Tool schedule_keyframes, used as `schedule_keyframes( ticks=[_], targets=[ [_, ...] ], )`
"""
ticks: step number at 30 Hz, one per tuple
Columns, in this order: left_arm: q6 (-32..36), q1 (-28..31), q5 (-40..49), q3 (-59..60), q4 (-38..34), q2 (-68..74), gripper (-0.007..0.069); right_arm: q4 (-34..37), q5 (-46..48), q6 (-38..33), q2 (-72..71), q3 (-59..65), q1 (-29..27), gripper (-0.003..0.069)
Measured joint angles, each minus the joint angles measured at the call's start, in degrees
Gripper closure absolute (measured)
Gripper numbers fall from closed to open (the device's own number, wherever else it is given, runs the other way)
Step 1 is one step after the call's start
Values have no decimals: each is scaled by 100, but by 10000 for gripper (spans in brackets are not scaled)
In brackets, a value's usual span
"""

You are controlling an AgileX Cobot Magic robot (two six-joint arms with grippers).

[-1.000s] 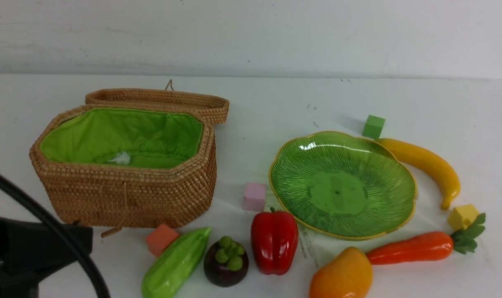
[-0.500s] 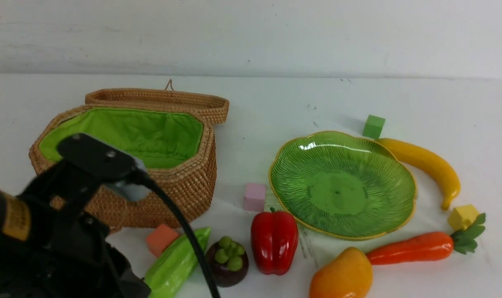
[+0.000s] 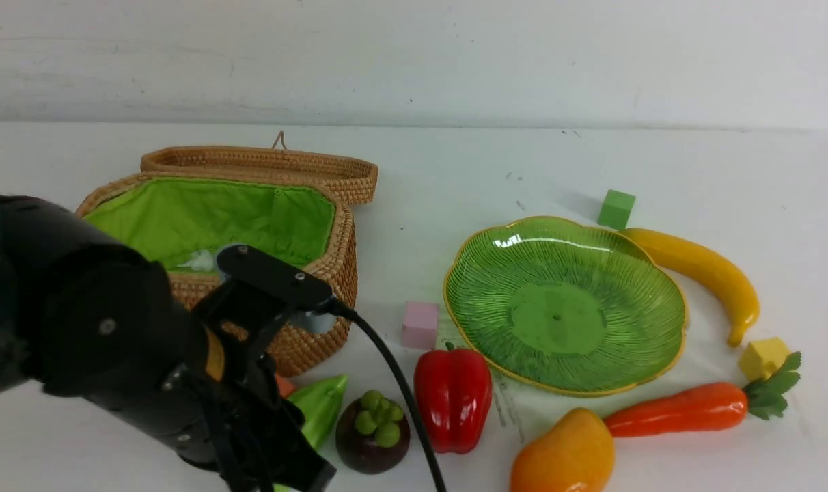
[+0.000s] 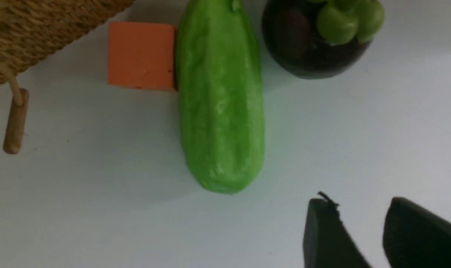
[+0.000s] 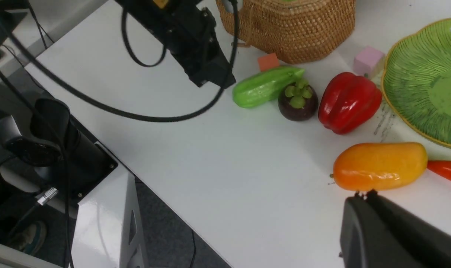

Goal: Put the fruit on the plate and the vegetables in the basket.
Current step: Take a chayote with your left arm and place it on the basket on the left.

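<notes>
**Left claw part-open near the gourd, holding nothing**

The green gourd (image 4: 220, 108) is lying on the white table (image 3: 455, 178) in front of the basket (image 3: 318, 287), with an orange cube (image 4: 140, 56) touching one side and the mangosteen (image 3: 373, 427) just beside the other. The left claw (image 4: 359, 212) is hanging above bare table near the gourd's rounded end. Its jaws are standing partly apart, gripping and touching nothing. The red pepper (image 3: 453, 400) is sitting next to the mangosteen, and the mango (image 3: 563, 454) and carrot (image 3: 680, 408) are lying in front of the green plate (image 3: 564, 307). The banana (image 3: 701, 270) is lying at the plate's far right edge. The right claw (image 5: 363, 193) is hovering near the mango with its jaws pressed together, holding nothing.
</notes>
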Motion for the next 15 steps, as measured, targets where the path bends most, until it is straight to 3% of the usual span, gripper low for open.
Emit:
schedule_keyframes(
  ticks=[1, 2, 7, 15],
  targets=[
    [0, 0, 0, 0, 19, 30, 343, 0, 0, 0, 0, 0, 0, 657],
    [-207, 0, -163, 0, 231, 296, 255, 58, 0, 0, 0, 0, 0, 655],
    [-730, 0, -525, 0, 933, 849, 143, 101, 0, 0, 0, -1, 0, 654],
    [-1293, 0, -898, -36, 1751, 1598, 121, 205, 0, -2, 0, -1, 0, 649]
  ],
)
